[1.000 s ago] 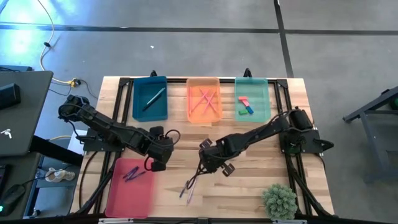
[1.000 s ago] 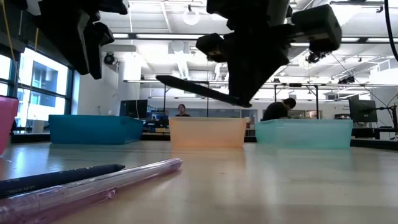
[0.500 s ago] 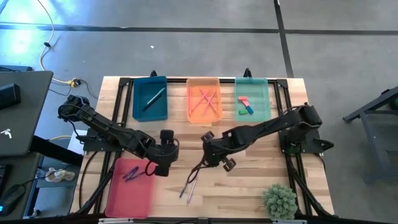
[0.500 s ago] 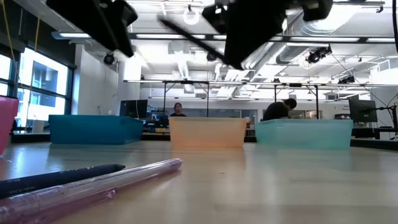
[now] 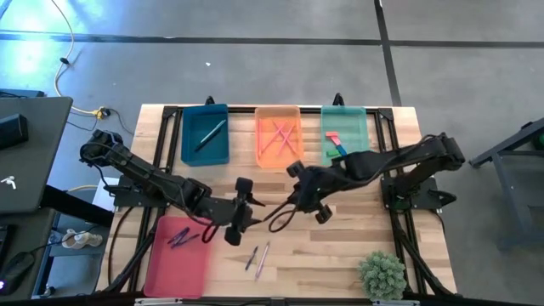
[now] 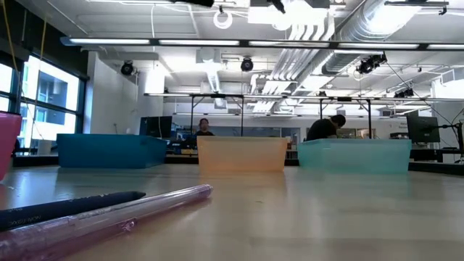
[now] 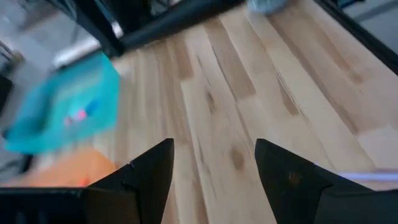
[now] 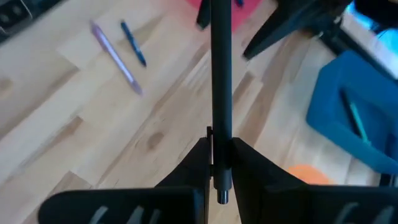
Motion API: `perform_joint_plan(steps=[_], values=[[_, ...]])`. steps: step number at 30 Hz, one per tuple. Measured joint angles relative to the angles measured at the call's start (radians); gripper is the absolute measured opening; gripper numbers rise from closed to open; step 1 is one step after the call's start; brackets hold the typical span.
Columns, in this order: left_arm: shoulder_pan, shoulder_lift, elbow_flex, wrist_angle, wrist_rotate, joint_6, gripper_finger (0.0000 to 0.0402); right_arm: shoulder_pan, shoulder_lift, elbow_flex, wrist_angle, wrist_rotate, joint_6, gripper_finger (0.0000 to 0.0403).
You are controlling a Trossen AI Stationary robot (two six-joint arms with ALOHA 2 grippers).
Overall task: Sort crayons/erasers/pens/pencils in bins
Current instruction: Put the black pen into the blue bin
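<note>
My right gripper (image 5: 296,202) hangs above the table's middle, shut on a black pen (image 5: 279,219). To its left my left gripper (image 5: 242,211) stands open with nothing between its fingers (image 7: 149,171). A dark blue pen (image 5: 252,257) and a purple pen (image 5: 262,259) lie flat on the wood near the front edge. Along the far edge stand the teal-blue bin (image 5: 189,144) with one thin stick, the orange bin (image 5: 263,153) with pink sticks, and the mint-green bin (image 5: 363,144) with erasers (image 5: 334,144). The pink-red bin (image 5: 174,263) at the near left holds a few pens. My right gripper pinches the black pen near one end (image 8: 219,143) between its two fingers (image 8: 189,171). The pen lies across the fingers and sticks out far to one side, its short end (image 8: 219,198) reaching back between them. It points toward the near left, lifted clear of the table.
A small green plant (image 5: 381,274) stands at the near right corner. Bare wood lies between the far bins and the two loose pens. In the low view those two pens (image 6: 109,210) lie close at the left.
My right gripper has risen with the black pen, lifting it out of the low view. My left gripper has moved right from the pink-red bin's far corner, rolled, and tipped its fingers up.
</note>
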Motion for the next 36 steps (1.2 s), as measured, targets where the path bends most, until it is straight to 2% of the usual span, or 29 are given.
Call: perform_joint_plan(steps=[7, 20, 25, 36], values=[[0.001, 0.000, 0.000, 0.188, -0.051, 0.131, 0.0213, -0.005, -0.054, 0.000, 0.037, -0.067, -0.008, 0.0028], [0.001, 0.000, 0.000, 0.462, -0.053, 0.300, 0.0213, -0.005, -0.115, 0.000, 0.075, -0.073, -0.005, 0.0028], [0.001, 0.000, 0.000, 0.579, -0.014, 0.356, 0.0213, -0.005, -0.132, 0.000, 0.120, -0.080, -0.008, 0.0028], [0.001, 0.000, 0.000, 0.687, 0.007, 0.432, 0.0207, -0.005, -0.132, 0.000, 0.176, -0.080, -0.027, 0.0028]])
